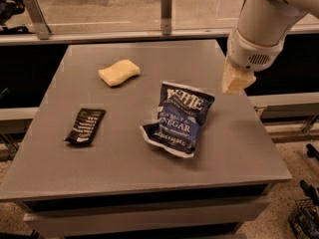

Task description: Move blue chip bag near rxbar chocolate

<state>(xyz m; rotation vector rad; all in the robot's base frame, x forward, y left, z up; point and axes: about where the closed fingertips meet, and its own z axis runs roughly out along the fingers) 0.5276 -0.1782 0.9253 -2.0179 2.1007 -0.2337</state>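
Table [45, 153]: a flat grey matte top is seen, hard and smooth. Wrappers are judged to slide on it easily.
Rxbar chocolate [84, 126]: a small flat oblong bar in a black-brown wrapper with white text lines is laid near the left side, slightly tilted. It is taken as the spot to be approached.
Sponge [118, 72]: a pale yellow, soft-looking block with wavy edges is laid toward the back, well apart from both bar and bag.
Blue chip bag [180, 118]: the bag is laid flat, right of centre, well apart from the bar, with its top edge turned toward the back. Dark-blue crinkly film, white lettering and white sealed edges are seen, and the lower left corner is crumpled.
Handling: the bag is judged light, soft and puffed with air. Its film is judged slippery and its contents brittle. Hold is best taken on a crimped seal or a pinched fold at the upper right edge — the middle is not to be squeezed hard.
Gripper [238, 79]: a pale beige tool is seen hanging above the right rear of the table, just beyond the bag's upper right corner and apart from it. Nothing is seen held in it — whether it is set wide or narrow cannot be told.
Arm [264, 24]: a smooth, rounded white casing is seen entering from the upper right.
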